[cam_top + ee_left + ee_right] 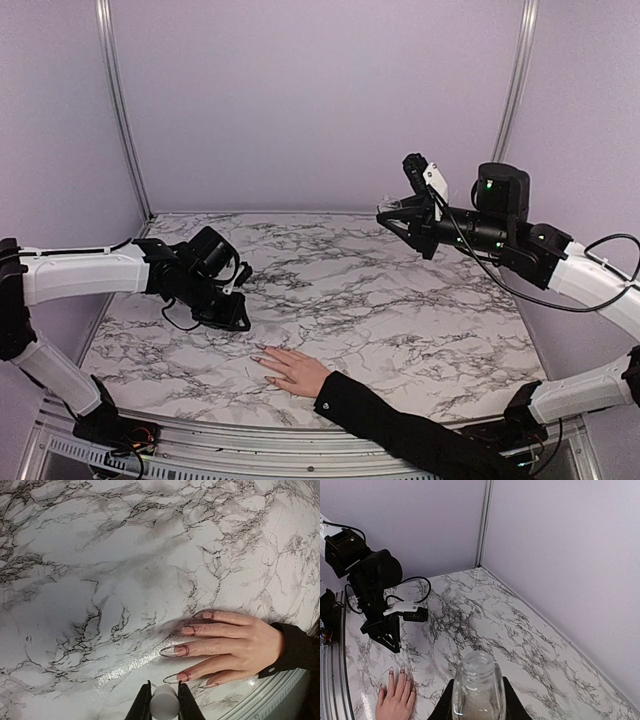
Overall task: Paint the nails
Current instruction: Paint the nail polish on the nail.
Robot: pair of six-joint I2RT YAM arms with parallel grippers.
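Left wrist view: nails (pixel 181 650) lie just beyond left gripper (pixel 164 685) pinching a white cylinder (pixel 164 704).

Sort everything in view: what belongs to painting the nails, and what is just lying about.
For the job:
pale hand in black sleeve
its long pointed nails
clear glass bottle
small white cylinder, probably the brush handle

Just there:
grey-veined white marble tabletop
lilac walls
metal corner posts

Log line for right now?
left gripper: shut on white cylinder, near nails | right gripper: shut on clear bottle, raised | hand: flat on table
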